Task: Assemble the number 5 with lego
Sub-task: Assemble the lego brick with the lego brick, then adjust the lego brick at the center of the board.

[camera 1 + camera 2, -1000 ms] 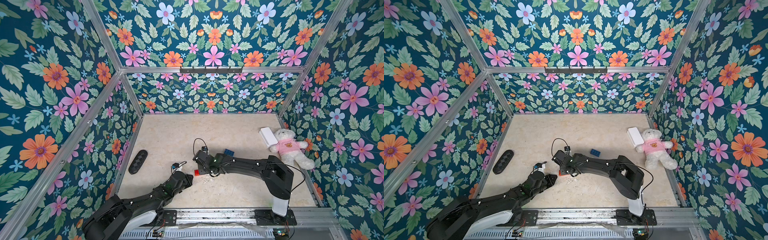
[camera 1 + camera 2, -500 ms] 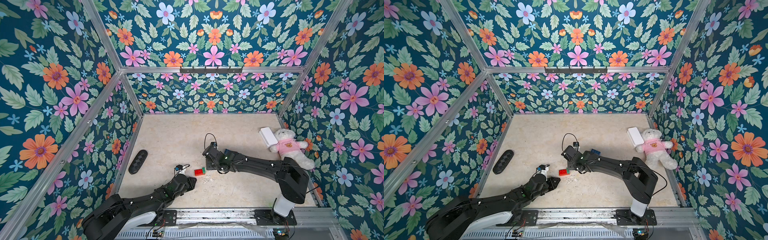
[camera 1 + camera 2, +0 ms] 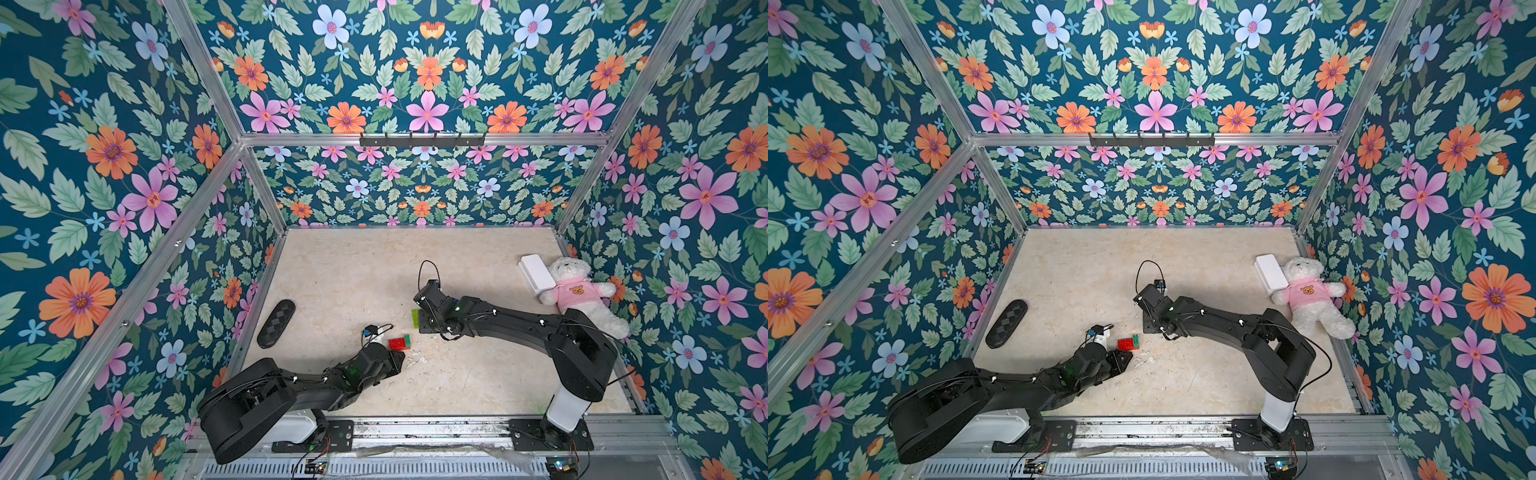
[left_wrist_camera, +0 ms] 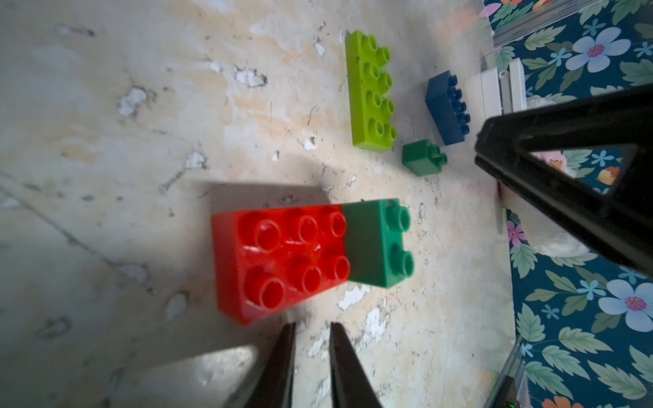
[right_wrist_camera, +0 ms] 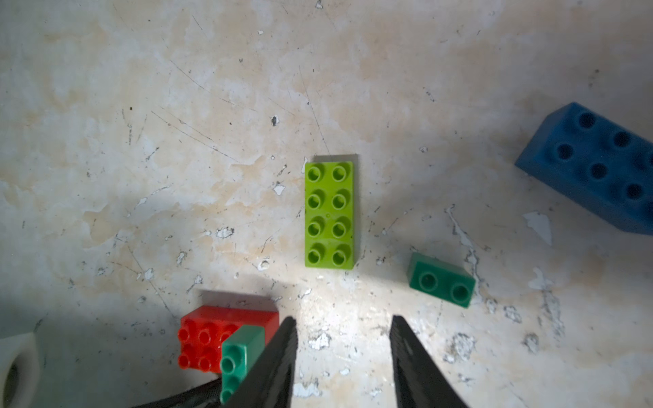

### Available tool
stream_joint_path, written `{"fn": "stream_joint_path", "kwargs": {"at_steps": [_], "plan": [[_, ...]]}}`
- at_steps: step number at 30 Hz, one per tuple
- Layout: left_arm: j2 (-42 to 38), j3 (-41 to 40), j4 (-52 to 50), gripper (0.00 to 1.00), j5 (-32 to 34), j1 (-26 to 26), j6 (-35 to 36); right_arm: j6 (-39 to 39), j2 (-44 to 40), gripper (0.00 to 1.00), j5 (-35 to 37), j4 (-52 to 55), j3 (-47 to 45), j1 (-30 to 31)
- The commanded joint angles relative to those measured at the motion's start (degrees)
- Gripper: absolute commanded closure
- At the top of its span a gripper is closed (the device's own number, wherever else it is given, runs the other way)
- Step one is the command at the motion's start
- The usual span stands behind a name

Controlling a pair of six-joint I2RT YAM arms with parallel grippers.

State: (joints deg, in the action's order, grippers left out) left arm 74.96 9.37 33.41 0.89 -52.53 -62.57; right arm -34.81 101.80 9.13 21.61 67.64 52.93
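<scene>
Left wrist view shows my left gripper [image 4: 312, 339] with its fingers drawn almost together on nothing, tips just beside the red brick [image 4: 279, 258]. That brick lies on the table [image 4: 141, 141] with a short dark-green brick [image 4: 376, 243] pressed onto one end. A second ago my right gripper [image 5: 341, 339] was down at that pair with narrower fingers. It has since pulled back and spread them to a moderate, empty gap, and it now hangs over bare table near the lime brick [image 5: 329, 214]. I judge that the first two layers are joined and the lime one comes next. The other dark-green brick [image 5: 441, 282] and the blue brick [image 5: 593, 169] lie loose, apart from each other. The only container is a white box [image 3: 537, 274] touching the teddy [image 3: 577, 295], well apart from the bricks; it looks closed, so I cannot tell what is inside
</scene>
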Motion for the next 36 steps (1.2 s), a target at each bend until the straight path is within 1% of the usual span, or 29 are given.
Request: {"fn": "stream_joint_path", "kwargs": {"at_steps": [1,8,10,14,20,27,36], "plan": [[0.5,-0.4,-7.6,0.78,2.3,0.9,1.9,1.6,1.8,0.52,-0.9,-0.3,1.3,-0.1],[-0.4,-0.3,-9.4,0.78,1.3,5.2,5.8,2.3,6.8,0.51,-1.4,1.7,5.8,-0.1],[-0.3,0.0,-9.4,0.78,0.6,6.5,7.1,2.4,7.7,0.49,-1.3,2.3,6.6,-0.2],[0.9,0.7,-8.8,0.78,-0.8,8.8,8.8,2.4,8.9,0.48,-0.7,4.0,8.2,-0.1],[3.3,1.3,-6.9,0.79,-1.9,10.7,10.3,2.7,10.3,0.48,-0.7,6.1,9.4,-0.1],[2.2,0.1,-6.2,0.79,-2.9,10.9,9.6,3.3,11.2,0.46,-0.6,6.7,9.7,-0.1],[-3.7,-2.9,-8.8,0.79,-2.7,10.9,8.2,4.0,13.4,0.48,-0.5,7.8,12.5,-0.1]]}}
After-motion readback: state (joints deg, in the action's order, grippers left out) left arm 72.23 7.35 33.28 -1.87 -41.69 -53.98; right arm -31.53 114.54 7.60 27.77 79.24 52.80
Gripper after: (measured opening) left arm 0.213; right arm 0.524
